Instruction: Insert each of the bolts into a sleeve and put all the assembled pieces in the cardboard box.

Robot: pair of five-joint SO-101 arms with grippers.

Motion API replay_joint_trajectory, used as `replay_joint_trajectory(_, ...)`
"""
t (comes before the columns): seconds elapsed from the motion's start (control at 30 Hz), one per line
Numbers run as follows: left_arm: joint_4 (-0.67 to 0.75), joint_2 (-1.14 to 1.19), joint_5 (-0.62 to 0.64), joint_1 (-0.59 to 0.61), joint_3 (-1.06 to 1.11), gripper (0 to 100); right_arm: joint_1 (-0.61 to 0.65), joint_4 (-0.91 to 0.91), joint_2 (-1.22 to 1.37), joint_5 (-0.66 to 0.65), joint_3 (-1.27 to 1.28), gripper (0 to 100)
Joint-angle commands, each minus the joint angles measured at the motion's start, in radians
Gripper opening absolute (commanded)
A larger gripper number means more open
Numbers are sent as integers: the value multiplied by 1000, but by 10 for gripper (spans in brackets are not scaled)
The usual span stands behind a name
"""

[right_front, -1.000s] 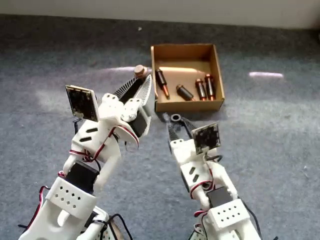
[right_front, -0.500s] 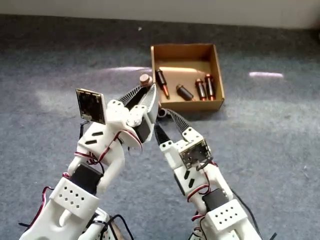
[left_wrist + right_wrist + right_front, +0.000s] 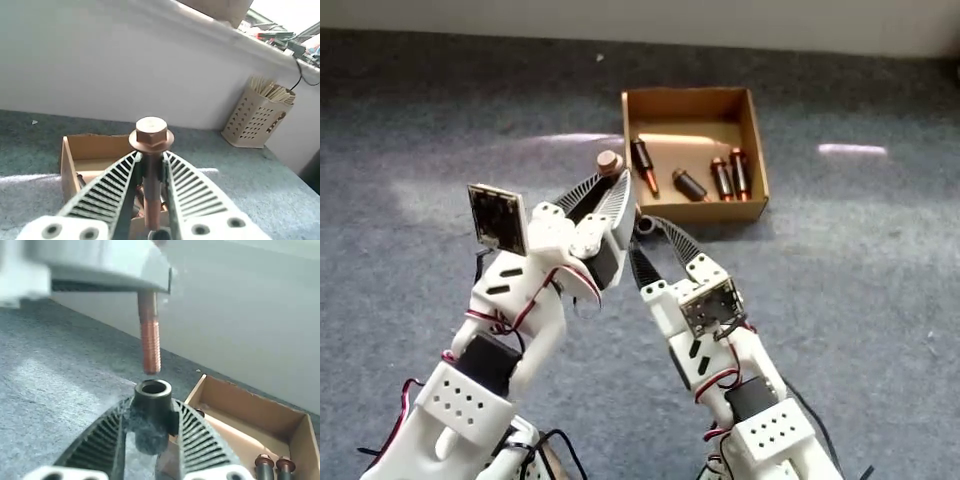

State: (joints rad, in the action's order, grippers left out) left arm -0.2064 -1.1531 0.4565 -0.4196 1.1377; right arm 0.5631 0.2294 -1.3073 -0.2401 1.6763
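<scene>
Since a second ago my right gripper (image 3: 152, 409) has swung left, and it clamps the sleeve (image 3: 152, 394) just beneath the bolt (image 3: 151, 136). My left gripper (image 3: 151, 159) pinches the bolt upright, near the box (image 3: 757, 150). Four pieces (image 3: 688, 184) lie inside.

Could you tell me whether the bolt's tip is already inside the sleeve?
No, the bolt ends just above the open sleeve.

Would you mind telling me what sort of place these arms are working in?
Probably an indoor hobby or lab room, not a factory: a grey carpet-like surface runs up to a white wall, with a perforated holder of wooden sticks near a cluttered ledge.
</scene>
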Motion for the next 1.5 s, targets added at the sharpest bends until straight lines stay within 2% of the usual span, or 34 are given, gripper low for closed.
replay_joint_trajectory(0.0,21,-116,5,-73,-19,6,-22,25,-10,-12,97,5)
replay_joint_trajectory(0.2,21,-130,-87,-159,44,6,-21,25,-10,-11,97,5)
replay_joint_trajectory(0.47,23,-70,-52,-56,27,6,-22,25,-13,-12,97,5)
replay_joint_trajectory(0.83,20,-41,-52,-27,35,6,-24,25,-13,-12,97,5)
replay_joint_trajectory(1.0,17,-48,-68,-94,85,6,-24,25,-13,-12,97,5)
replay_joint_trajectory(1.13,18,-48,-169,-128,113,6,-68,25,-15,-8,97,5)
replay_joint_trajectory(1.37,17,-48,-178,-137,131,13,-94,25,-15,-8,97,5)
replay_joint_trajectory(1.47,17,-47,-180,-137,131,91,-94,25,-12,-8,97,5)
